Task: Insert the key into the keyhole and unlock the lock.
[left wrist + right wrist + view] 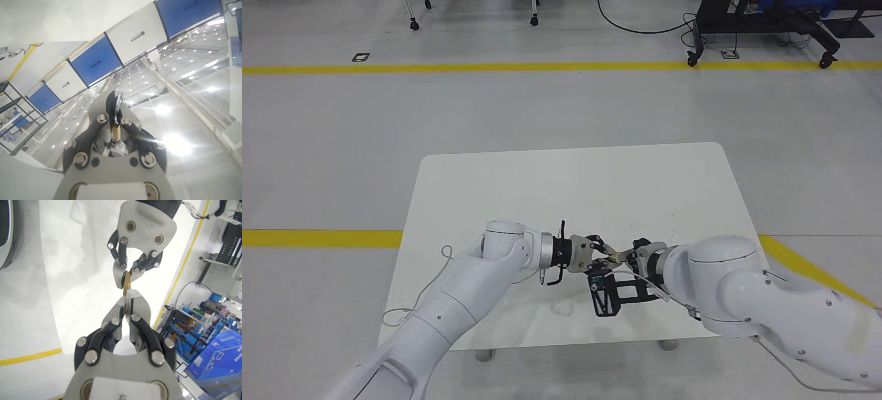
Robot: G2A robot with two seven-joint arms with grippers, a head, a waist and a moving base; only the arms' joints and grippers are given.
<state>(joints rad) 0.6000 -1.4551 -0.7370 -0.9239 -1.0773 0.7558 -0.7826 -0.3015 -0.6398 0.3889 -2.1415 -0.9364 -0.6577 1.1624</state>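
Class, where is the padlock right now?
In the right wrist view, the padlock is held above the table in the left claw, tip to tip with the right claw, which grips the key.

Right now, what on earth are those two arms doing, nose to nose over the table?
The two arms meet above the robot's side of the white table. The left gripper pinches a small brass lock. Facing it, the right gripper pinches the key between its taped fingertips, right up against the lock's end. The fingers hide whether the key is in the keyhole yet.
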